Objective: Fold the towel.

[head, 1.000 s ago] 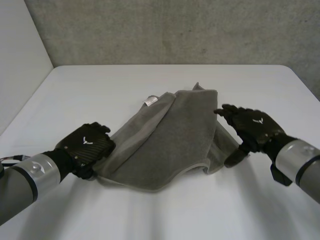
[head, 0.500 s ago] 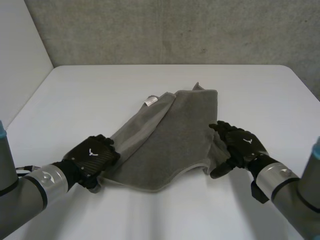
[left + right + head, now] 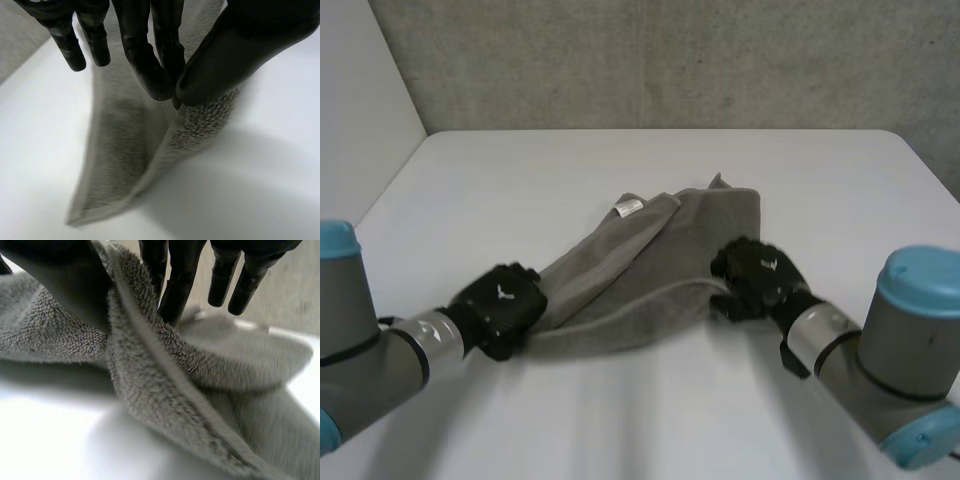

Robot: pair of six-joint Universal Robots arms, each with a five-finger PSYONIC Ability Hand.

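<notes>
A grey towel [image 3: 650,262] lies rumpled in the middle of the white table [image 3: 620,160], a white label [image 3: 631,207] at its far edge. My left hand [image 3: 502,305] is shut on the towel's near left corner; in the left wrist view the thumb [image 3: 240,55] presses the cloth [image 3: 200,130] against the fingers. My right hand [image 3: 756,277] is shut on the near right corner; in the right wrist view the thumb [image 3: 65,285] and fingers [image 3: 175,285] pinch the towel's hem [image 3: 150,355]. The near edge runs between both hands, slightly off the table.
A rough grey wall [image 3: 660,60] stands behind the table's far edge. Bare white tabletop surrounds the towel on all sides. My forearms [image 3: 865,360] reach in from the near corners.
Both hands moved down onto the towel's near corners and closed on them. The near edge is slack between them, and the towel has bunched up.
</notes>
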